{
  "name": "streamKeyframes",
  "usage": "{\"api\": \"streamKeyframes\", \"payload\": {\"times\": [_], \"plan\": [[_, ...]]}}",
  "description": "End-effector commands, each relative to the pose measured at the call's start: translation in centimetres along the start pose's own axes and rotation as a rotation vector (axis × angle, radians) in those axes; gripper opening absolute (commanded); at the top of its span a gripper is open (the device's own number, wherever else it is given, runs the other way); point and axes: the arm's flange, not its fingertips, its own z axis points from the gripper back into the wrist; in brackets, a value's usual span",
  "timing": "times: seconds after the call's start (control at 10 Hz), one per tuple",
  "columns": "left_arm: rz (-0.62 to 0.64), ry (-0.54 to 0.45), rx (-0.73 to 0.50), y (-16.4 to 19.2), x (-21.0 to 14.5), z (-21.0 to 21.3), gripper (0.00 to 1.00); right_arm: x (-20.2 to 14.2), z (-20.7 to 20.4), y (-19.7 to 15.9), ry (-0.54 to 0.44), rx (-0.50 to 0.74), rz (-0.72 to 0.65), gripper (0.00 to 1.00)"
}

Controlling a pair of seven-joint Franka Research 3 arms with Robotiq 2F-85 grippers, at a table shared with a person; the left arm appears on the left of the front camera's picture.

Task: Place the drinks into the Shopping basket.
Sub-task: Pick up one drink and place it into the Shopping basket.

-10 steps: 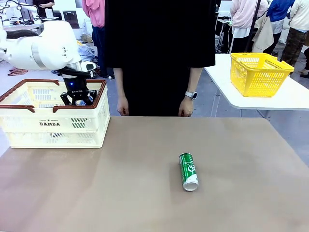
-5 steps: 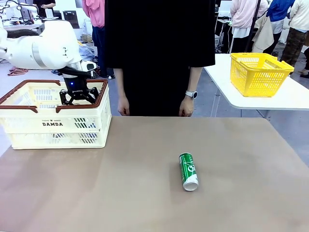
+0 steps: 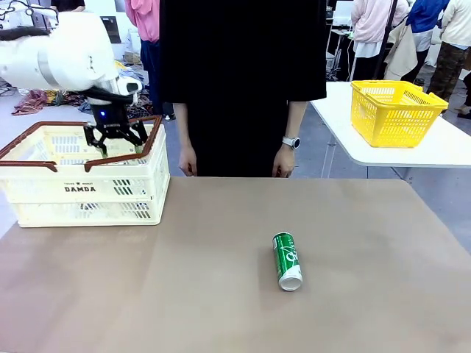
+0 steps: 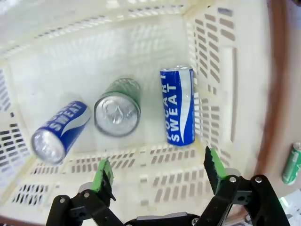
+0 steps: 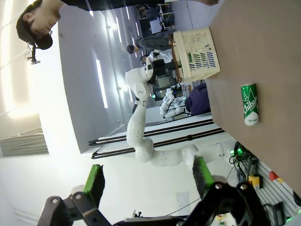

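In the DAMDA basket [image 3: 81, 187], POCARI SWEAT can [image 4: 178, 106] (blue).

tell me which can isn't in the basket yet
The green can lying on the table; the other three cans already lie inside the basket.

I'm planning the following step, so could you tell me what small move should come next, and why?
Probably lift the left hand clear of the white basket and draw it back to the left, away from the green can lying on its side on the table. The hand is open and empty above the basket, three cans already lie inside, and that green can is the one drink left out.
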Motion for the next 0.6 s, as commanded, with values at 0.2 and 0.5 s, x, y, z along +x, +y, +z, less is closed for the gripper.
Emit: {"api": "streamKeyframes", "payload": {"times": [0.2, 0.5], "plan": [[-0.038, -0.083, 0.063, 0.9, -5.0, 11.5, 1.0, -0.3, -0.1, 0.5, 0.002, -0.001, -0.012, 1.0], [-0.148, -0.071, -0.201, 2.6, -11.2, 19.3, 1.0, -0.3, -0.1, 0.5, 0.002, -0.001, -0.012, 1.0]]}}
